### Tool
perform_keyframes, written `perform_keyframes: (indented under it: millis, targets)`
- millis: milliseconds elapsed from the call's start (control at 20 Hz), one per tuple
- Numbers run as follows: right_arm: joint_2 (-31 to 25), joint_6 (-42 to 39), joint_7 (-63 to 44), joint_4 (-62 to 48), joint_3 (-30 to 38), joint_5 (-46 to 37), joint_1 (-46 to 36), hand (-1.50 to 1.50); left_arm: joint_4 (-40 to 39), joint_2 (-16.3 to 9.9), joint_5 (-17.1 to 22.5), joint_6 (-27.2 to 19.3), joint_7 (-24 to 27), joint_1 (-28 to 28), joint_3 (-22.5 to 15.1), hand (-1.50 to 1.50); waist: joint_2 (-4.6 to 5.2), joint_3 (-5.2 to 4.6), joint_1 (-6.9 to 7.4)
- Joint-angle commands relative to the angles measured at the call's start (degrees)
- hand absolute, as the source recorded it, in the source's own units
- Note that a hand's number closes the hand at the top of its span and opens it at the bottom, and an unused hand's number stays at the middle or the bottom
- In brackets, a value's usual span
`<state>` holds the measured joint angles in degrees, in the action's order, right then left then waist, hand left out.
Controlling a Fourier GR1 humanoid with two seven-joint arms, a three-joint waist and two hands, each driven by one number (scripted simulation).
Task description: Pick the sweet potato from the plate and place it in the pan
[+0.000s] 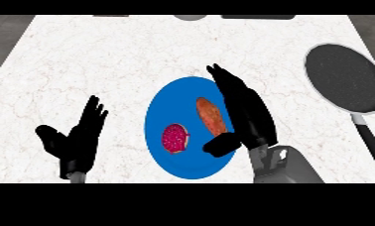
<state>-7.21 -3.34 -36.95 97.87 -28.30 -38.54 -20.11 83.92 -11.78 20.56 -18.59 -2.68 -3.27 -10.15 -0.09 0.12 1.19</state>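
An orange-brown sweet potato lies lengthwise on the right half of a blue plate in the middle of the counter. My right hand is over the plate's right edge, right beside the sweet potato, fingers straight and pointing away, thumb stretched toward the potato's near end. It is open and holds nothing. The dark pan with a pale rim sits at the far right, its black handle pointing toward me. My left hand rests open at the lower left, fingers up.
A round pastry with red-pink icing lies on the plate's left part, close to the sweet potato. The white marble counter stretches around. Dark objects and a grey round shape show along the far edge.
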Motion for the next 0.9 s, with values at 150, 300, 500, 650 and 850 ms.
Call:
perform_keyframes:
  millis: [150, 300, 500, 650, 850]
  targets:
    - [-0.2, -20.2, -10.4, -10.2, 0.6, 3.4, -13.8, -1.5, -5.2, 1.2, -0.1, 1.0, 0.8, 0.9, 0.2, 0.0, 0.34, -0.26, -0.31]
    - [3.8, -18.7, -7.7, -18.2, 2.9, 2.5, -17.4, -1.5, -2.7, 1.8, -1.2, 0.8, 1.0, -1.4, -0.6, 0.0, 0.19, -0.14, -0.43]
    - [1.2, -22.1, -5.4, -23.1, 3.5, 0.9, -19.7, -1.5, -1.4, 0.2, 0.7, 1.3, -3.0, 1.0, 2.1, 0.0, 0.21, -0.13, -0.6]
    - [4.8, -29.1, -9.1, -26.0, 4.3, 5.4, -20.8, -1.5, -2.2, 0.4, -0.3, 1.4, -1.2, -0.8, 1.8, 0.0, 0.25, -0.15, -0.43]
    - [3.9, -32.1, -6.9, -28.1, 4.5, 5.5, -18.9, -1.5, -1.8, 0.2, -0.6, 1.1, -3.8, 1.4, 2.5, 0.0, 0.17, -0.13, -0.81]
